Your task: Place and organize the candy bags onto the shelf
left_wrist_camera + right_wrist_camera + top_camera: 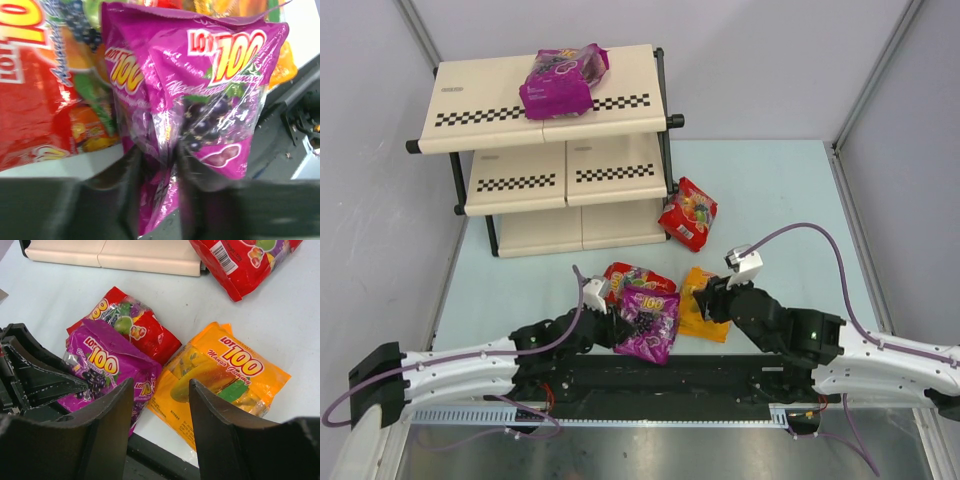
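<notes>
Your left pincer has its two black fingers pressed onto a crumpled fold at the bottom edge of the glossy magenta-purple grape-print plastic pouch. The pinch itself is blurred, and the fingertips sink into the wrinkled film. From above, the fingers lie over that pouch's left part, so you can see them pressing into it there. Touching it is a glossy red fruit-print pouch, cut off at the left wrist frame's edge. In the right wrist view its lower end is tucked under the purple one.

Your right pincer stands spread with nothing between its fingers, above the near edge of the flat orange-yellow mango pouch. It does not touch.

Farther out, a second red pouch lies on the pale table by the foot of the cream-beige slanted-board shelf with checkered strips and black tube frame. The right wrist view crops both. Only the overhead view shows a second magenta-purple pouch, lying puffed and creased on the top board.
</notes>
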You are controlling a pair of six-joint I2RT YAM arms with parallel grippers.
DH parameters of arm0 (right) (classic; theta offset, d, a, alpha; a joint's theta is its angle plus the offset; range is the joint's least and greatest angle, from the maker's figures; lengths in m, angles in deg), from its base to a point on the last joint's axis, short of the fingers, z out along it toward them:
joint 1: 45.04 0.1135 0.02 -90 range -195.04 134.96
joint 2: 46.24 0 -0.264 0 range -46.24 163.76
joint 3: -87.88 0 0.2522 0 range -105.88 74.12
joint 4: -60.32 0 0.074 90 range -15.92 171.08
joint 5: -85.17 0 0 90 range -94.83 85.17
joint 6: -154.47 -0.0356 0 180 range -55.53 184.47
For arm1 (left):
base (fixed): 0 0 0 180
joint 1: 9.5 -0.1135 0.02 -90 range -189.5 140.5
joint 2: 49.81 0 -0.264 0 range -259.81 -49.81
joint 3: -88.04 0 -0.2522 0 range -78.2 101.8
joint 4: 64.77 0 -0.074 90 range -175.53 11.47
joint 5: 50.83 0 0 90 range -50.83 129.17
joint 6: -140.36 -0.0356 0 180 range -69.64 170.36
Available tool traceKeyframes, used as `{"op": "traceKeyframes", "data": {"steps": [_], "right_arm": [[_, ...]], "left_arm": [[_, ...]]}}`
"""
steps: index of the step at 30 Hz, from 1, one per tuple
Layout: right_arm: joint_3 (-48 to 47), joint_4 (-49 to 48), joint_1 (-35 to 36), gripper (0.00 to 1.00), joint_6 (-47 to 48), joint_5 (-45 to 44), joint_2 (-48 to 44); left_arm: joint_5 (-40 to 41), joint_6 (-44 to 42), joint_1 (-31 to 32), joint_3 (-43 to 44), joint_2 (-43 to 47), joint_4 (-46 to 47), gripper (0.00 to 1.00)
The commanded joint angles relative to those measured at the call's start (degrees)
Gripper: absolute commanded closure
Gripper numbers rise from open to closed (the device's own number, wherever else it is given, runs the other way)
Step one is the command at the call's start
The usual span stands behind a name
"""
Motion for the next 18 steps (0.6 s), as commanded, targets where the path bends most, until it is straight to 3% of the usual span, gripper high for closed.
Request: {"op": "traceKeyframes", "data": {"steps": [1, 4, 13, 18], "right_arm": [[0.16, -0.68, 0.09, 0.48, -1.03, -2.15, -1.62], [0.16, -0.24, 0.09, 0.48, -0.95, -2.5, -2.49], [0.16, 1.17, -0.26, 0.47, -0.24, -5.05, -6.71], [0.08, 2.05, -0.52, 0.47, -0.77, -5.23, -7.6]], "left_arm": [[-1.4, -1.7, 0.8, 3.53, -1.66, 1.95, 0.77], [-0.88, -1.88, 0.97, 6.42, -0.79, -2.61, 1.0], [2.47, -7.58, 1.76, 26.54, 6.77, -22.39, 1.0], [4.4, -13.56, 1.76, 43.15, 4.06, -29.77, 1.0]]}}
